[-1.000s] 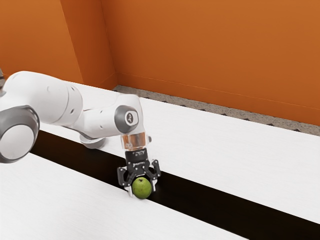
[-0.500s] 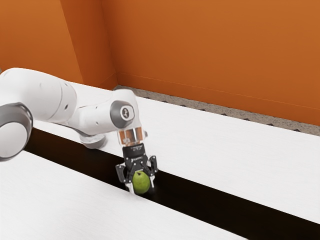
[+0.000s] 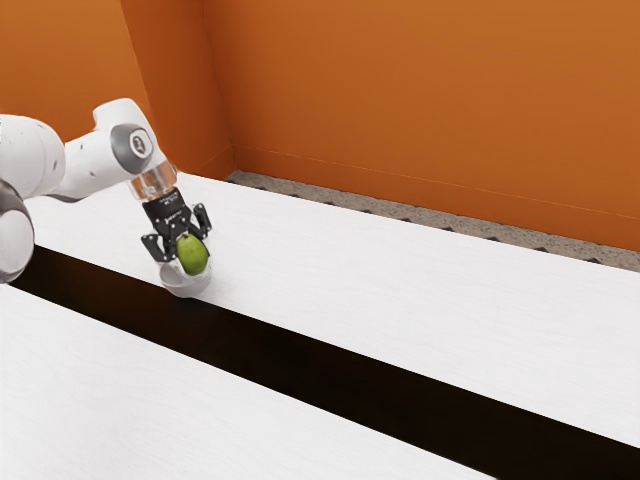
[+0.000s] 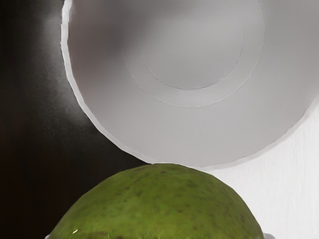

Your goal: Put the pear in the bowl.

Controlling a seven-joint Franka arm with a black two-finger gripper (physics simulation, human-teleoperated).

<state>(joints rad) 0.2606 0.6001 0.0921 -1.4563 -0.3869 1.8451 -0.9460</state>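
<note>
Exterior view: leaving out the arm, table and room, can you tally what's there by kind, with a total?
Fruit: 1, the green pear
Bowls: 1, the pale one
Total: 2

In the exterior view's left part, the bowl (image 3: 185, 286) stands on the table (image 3: 420, 310), at the edge of the strip (image 3: 330, 365) which crosses the table. The pear (image 3: 193, 255) is in the gripper (image 3: 188, 258), above the table, near the bowl's rim. Behind the table lies the floor (image 3: 400, 213), then the wall (image 3: 420, 100).
</note>
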